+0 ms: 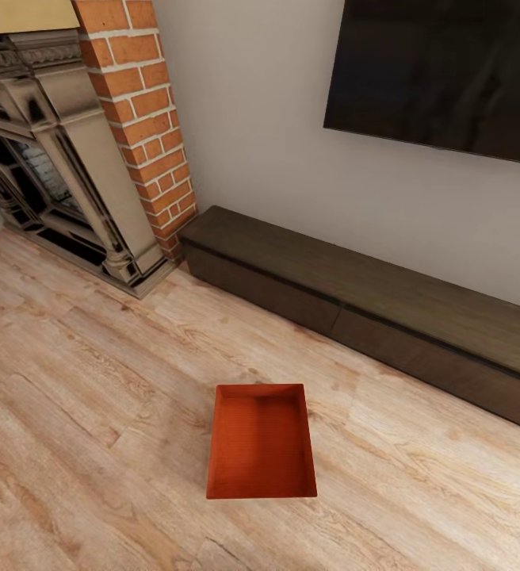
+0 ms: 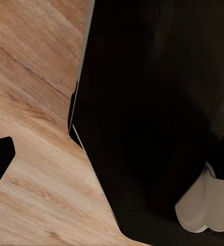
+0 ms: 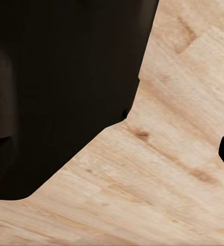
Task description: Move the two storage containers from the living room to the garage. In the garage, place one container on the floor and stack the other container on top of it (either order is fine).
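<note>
Head view: one orange-red storage container (image 1: 261,441), open-topped, thin-walled and empty, sits on the plank floor (image 1: 78,412) in front of the low cabinet (image 1: 371,305). Thin walls could slip from a shallow grip. Wrist views: dark robot body over planks; whether either hand is open, I cannot tell.

Television (image 1: 442,71) cut off by the top and right picture edges, all corners but the lower left out of sight. Long low cabinet (image 1: 371,309) running out past the right edge, far end unseen. Fireplace (image 1: 46,159) cropped at the left and top. Brick column (image 1: 145,119) cropped at the top. Dark bulk of the robot's body (image 2: 153,113) blocking much of the plank floor (image 2: 35,154) in the left wrist view; likewise the dark body (image 3: 55,87) in the right wrist view. Small black shapes at each wrist picture's edge too cropped to identify.
</note>
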Robot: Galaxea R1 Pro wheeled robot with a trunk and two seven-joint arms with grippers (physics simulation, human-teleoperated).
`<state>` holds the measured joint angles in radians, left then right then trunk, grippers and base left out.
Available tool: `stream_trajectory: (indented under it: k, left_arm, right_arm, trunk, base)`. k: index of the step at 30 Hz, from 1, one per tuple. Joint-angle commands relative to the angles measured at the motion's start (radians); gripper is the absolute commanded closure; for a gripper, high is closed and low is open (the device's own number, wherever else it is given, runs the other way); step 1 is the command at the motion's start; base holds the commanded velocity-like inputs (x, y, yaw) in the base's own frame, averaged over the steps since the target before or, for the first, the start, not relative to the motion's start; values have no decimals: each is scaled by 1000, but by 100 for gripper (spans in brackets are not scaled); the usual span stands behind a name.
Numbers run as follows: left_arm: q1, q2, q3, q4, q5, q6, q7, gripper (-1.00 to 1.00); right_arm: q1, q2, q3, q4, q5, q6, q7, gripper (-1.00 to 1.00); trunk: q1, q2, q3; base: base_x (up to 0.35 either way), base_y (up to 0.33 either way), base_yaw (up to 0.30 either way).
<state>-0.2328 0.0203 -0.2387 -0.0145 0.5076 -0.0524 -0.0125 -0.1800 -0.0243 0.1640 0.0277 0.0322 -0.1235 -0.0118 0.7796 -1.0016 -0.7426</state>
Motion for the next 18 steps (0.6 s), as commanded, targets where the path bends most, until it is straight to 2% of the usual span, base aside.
stream_trajectory:
  k: [1,18]
  left_arm:
    - [0,0,-8,1,9,-3,-1,-100]
    - [0,0,-9,1,8,-3,-1,-100]
  right_arm:
    - [-1,0,4,3,3,-5,-3,-100]
    - [-1,1,4,3,3,-5,-7,-100]
  trunk:
    - [0,0,-1]
    - [0,0,-1]
  base:
    - [0,0,0]
    - [0,0,0]
